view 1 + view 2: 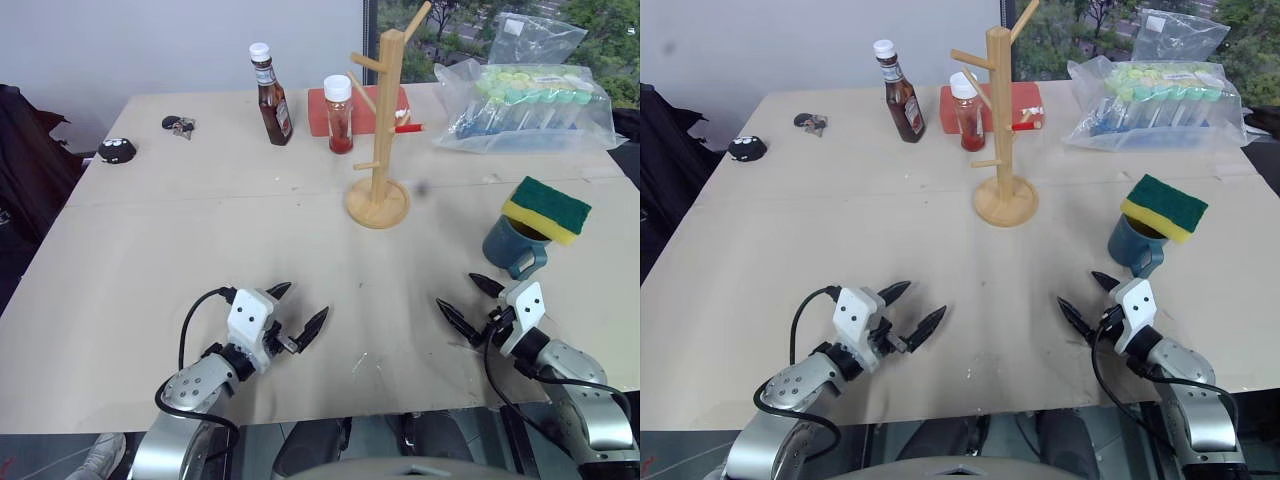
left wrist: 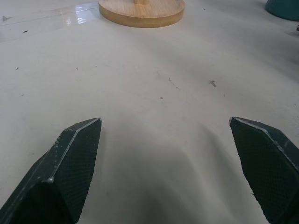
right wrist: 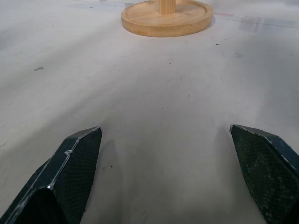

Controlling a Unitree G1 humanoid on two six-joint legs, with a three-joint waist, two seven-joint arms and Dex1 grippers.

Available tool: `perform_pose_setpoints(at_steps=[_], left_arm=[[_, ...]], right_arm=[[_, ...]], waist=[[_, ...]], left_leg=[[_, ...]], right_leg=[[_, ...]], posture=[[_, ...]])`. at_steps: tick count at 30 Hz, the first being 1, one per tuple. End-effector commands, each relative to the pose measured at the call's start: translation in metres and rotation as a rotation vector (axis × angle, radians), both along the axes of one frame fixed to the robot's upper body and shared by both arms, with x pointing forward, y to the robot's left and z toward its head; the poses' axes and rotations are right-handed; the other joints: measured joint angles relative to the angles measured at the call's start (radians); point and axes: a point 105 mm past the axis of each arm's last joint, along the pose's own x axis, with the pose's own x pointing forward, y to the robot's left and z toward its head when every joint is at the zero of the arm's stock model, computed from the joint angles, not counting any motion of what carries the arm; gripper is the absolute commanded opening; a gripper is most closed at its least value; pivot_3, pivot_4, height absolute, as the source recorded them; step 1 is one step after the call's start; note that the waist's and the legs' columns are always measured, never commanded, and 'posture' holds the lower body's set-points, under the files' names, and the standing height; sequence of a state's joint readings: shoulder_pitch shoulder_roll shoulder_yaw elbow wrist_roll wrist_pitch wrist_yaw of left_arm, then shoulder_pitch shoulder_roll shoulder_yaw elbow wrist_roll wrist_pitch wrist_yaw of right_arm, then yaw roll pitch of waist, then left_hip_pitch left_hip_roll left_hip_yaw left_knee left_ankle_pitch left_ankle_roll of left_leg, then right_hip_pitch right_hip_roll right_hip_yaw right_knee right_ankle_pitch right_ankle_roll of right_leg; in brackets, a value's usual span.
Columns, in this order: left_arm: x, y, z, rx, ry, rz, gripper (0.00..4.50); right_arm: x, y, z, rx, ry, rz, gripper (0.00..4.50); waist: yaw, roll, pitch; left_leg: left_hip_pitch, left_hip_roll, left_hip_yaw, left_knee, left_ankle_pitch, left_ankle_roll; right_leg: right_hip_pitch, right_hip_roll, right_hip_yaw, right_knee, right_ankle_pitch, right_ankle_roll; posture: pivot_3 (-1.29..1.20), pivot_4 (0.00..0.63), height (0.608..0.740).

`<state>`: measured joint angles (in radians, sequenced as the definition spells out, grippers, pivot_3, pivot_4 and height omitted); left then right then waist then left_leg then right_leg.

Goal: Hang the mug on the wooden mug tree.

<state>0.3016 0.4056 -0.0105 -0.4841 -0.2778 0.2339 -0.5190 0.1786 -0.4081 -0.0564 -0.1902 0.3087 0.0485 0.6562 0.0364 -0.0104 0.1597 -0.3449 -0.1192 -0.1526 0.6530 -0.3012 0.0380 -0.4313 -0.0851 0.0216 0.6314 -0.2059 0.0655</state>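
Both the left gripper (image 1: 296, 310) and the right gripper (image 1: 470, 303) hover with fingers spread, holding nothing, short of the wooden mug tree (image 1: 381, 130); nothing is hung yet. The mug (image 1: 512, 246) stands right of the tree's base, a sponge (image 1: 547, 209) capping it, contents hidden. Behind the tree stand a brown sauce bottle (image 1: 271, 96) and a red one (image 1: 339, 115).

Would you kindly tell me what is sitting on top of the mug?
A green-and-yellow sponge lies across the mouth of the mug. It covers most of the opening, so the mug's inside is largely hidden.
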Motion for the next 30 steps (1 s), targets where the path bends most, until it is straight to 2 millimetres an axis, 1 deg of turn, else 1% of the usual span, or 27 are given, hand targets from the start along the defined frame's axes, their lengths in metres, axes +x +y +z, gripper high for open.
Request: perform_pose_setpoints(at_steps=[1,4,24,25,29,30], left_arm=[[0.001,-0.003,0.008,-0.005,-0.038,-0.014,4.50],[0.004,-0.003,0.008,-0.013,-0.039,-0.009,4.50],[0.005,-0.004,0.012,-0.012,-0.048,-0.021,4.50],[0.005,-0.004,0.013,-0.012,-0.049,-0.023,4.50],[0.006,-0.009,0.021,-0.022,-0.067,-0.064,4.50],[0.008,-0.012,0.024,-0.011,-0.076,-0.095,4.50]], right_arm=[[0.001,-0.001,0.005,-0.003,-0.028,-0.003,4.44],[0.002,-0.003,0.006,-0.007,-0.034,-0.004,4.44],[0.003,0.001,0.008,0.000,-0.051,0.021,4.44],[0.003,0.002,0.011,0.004,-0.059,0.027,4.44],[-0.002,0.011,0.035,0.011,-0.113,0.099,4.44],[-0.002,0.010,0.045,0.007,-0.131,0.115,4.44]], waist=[[0.000,0.000,0.000],[0.000,0.000,0.000],[0.000,0.000,0.000],[0.000,0.000,0.000],[0.000,0.000,0.000],[0.000,0.000,0.000]], left_leg=[[0.000,0.000,0.000,0.000,0.000,0.000],[0.000,0.000,0.000,0.000,0.000,0.000],[0.000,0.000,0.000,0.000,0.000,0.000],[0.000,0.000,0.000,0.000,0.000,0.000],[0.000,0.000,0.000,0.000,0.000,0.000],[0.000,0.000,0.000,0.000,0.000,0.000]], right_leg=[[0.000,0.000,0.000,0.000,0.000,0.000],[0.000,0.000,0.000,0.000,0.000,0.000],[0.000,0.000,0.000,0.000,0.001,-0.001],[0.000,0.000,0.000,0.000,0.001,-0.001],[0.000,0.000,0.000,0.000,0.001,-0.001],[0.000,0.000,0.000,0.000,0.001,-0.001]], posture=[[0.00,0.150,0.740],[0.00,0.150,0.740],[0.00,0.150,0.740],[0.00,0.150,0.740],[0.00,0.150,0.740],[0.00,0.150,0.740]])
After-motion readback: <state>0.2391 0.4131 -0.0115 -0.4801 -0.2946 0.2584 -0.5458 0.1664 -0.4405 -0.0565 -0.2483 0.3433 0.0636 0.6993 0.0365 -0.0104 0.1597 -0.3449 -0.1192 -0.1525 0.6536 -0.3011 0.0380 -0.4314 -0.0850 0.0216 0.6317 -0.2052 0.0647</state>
